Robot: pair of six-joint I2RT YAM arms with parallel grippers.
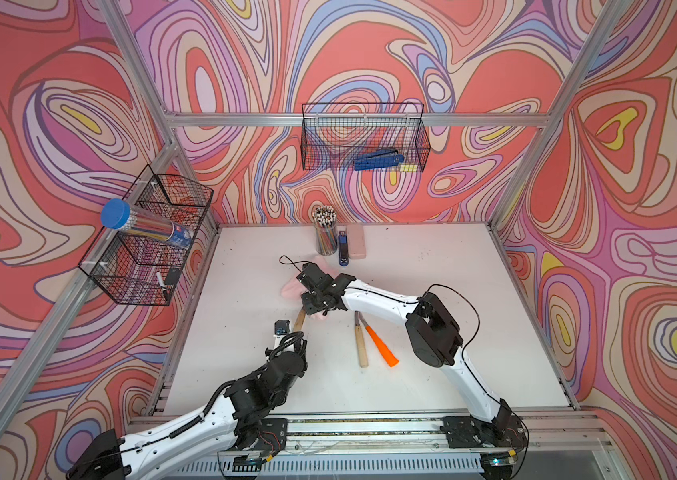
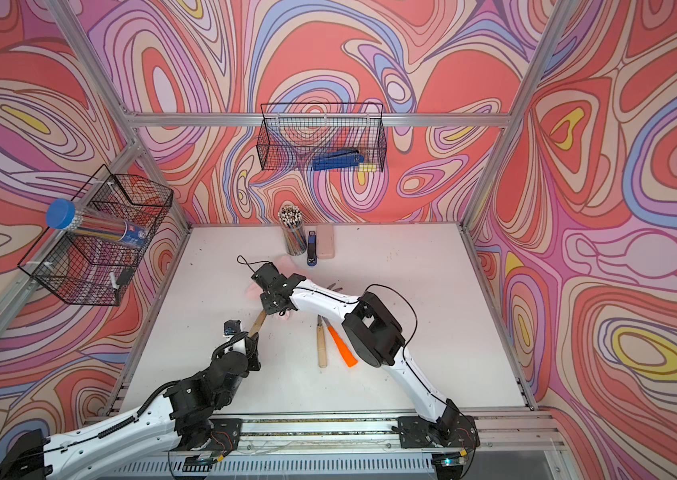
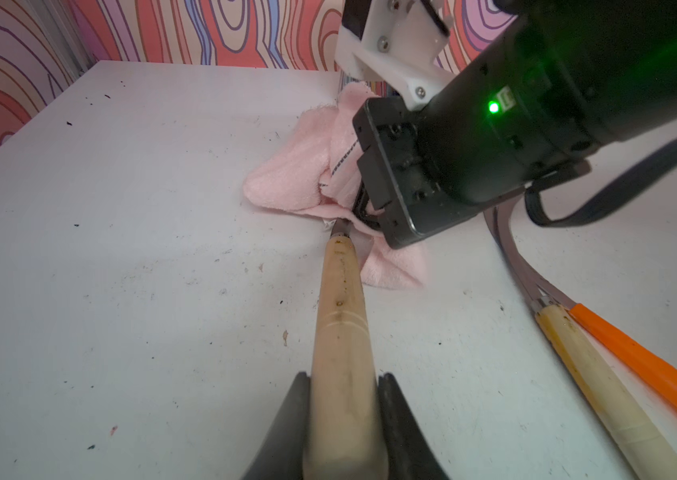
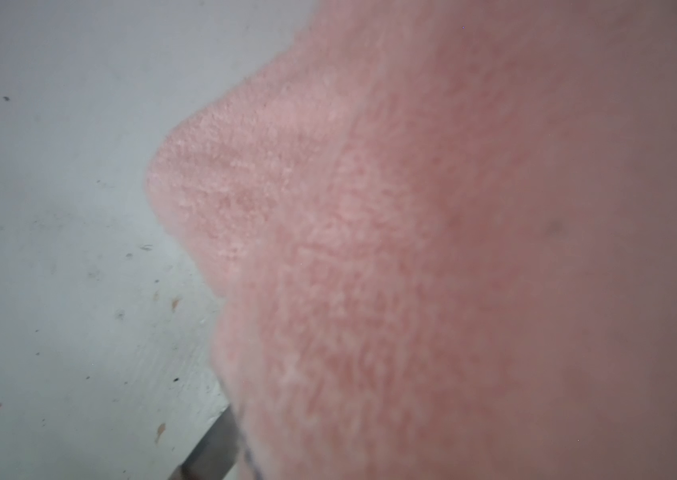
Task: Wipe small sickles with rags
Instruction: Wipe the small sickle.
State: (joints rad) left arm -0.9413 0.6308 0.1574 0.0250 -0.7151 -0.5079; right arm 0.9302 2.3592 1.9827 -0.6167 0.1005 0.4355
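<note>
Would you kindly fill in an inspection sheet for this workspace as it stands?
Surface: white table, speckled with dark bits.
Job's things: held sickle, blade under the pink rag; wooden sickle and orange sickle lying side by side.
Clutter: pencil cup, blue stapler, pink case at the back.
Grippers: left gripper shut on the held sickle's handle; right gripper shut on the rag.
Cables: black cable loops by the right wrist.
Surroundings: back wire basket and side wire basket on patterned walls.

No word, brand or number could be read anywhere in the views. The clear pencil tube [image 1: 149, 227] lying across the side wire basket [image 1: 129, 282] bore a blue label with a red patch, but its print was too small to read.
</note>
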